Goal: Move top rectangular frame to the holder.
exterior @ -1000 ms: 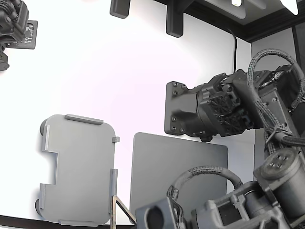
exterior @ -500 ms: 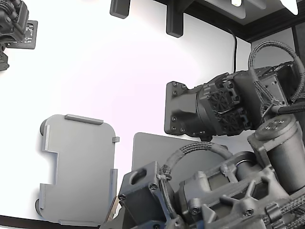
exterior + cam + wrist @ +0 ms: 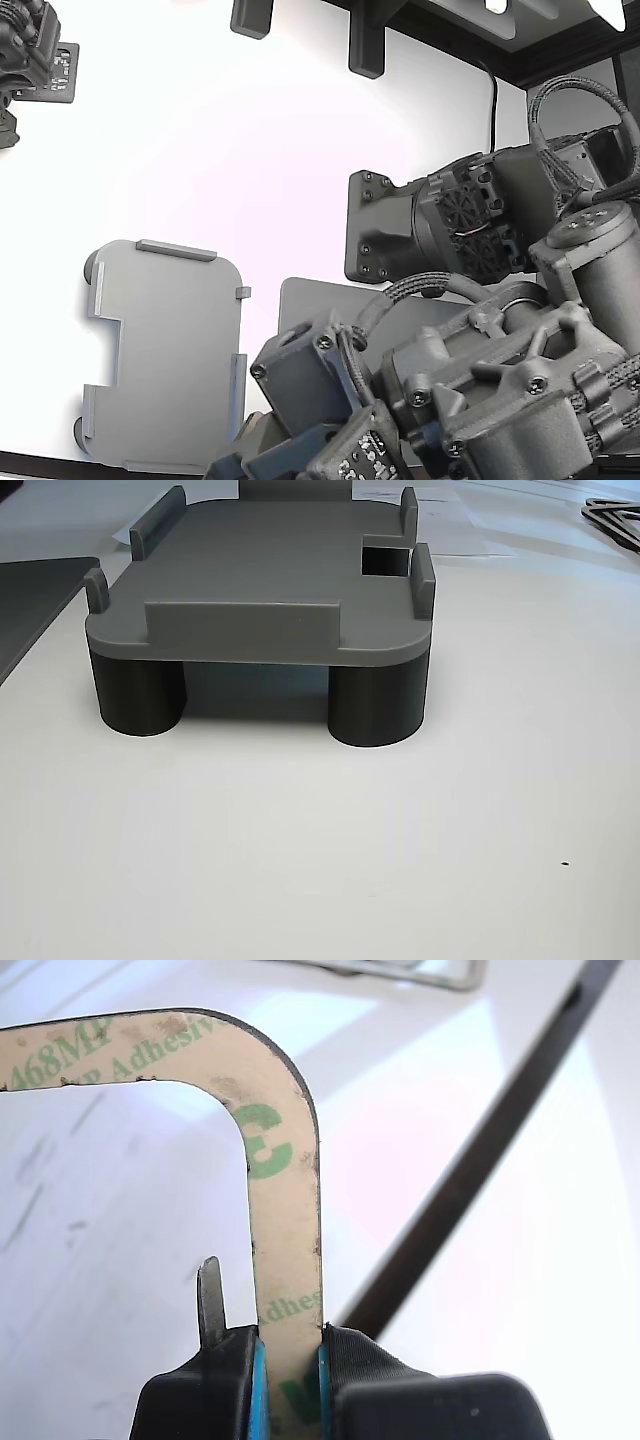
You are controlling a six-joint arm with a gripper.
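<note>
Exterior view overhead, looking down, other view low, close, both sharing the holder [image 3: 165, 355], wrist view close-up

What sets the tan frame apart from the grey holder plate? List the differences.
The thin tan rectangular frame printed with green adhesive lettering is hollow in the middle; the light grey holder plate is solid, with a notch in one side.
The frame is flat; the holder has raised edge tabs and stands on dark round legs.
The frame is clamped between the gripper fingers; the holder sits bare on the white table.
Both have rounded corners.
</note>
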